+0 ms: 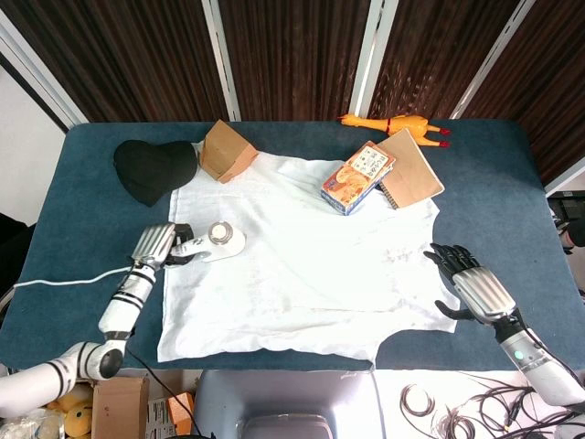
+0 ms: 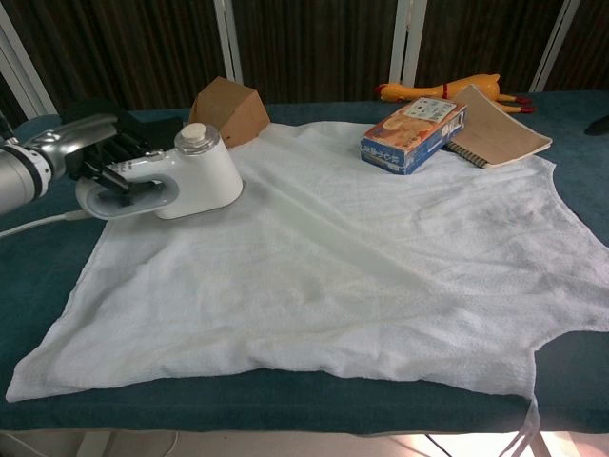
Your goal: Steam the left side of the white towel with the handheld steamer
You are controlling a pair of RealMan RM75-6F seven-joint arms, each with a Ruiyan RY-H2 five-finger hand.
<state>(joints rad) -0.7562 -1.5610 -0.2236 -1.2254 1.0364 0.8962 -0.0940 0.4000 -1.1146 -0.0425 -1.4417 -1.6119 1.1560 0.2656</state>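
- Two hands showing: left hand (image 1: 157,245) wrapped round the handle of the handheld steamer (image 1: 218,240), right hand (image 1: 471,288) holding nothing, fingers apart, at the towel's 3 o'clock edge.
- Steamer head sits on the white towel (image 1: 302,265) near its 9 o'clock edge – right zone already.
- Best bet, I'd say: slow straight passes toward 6 o'clock, head flat on the cloth.
- Watch the cord (image 1: 64,279) trailing off at 9 o'clock – it could drag the towel edge.
- Keep clear of the black cap (image 1: 151,169) and cardboard box (image 1: 226,151) up at 11 o'clock.
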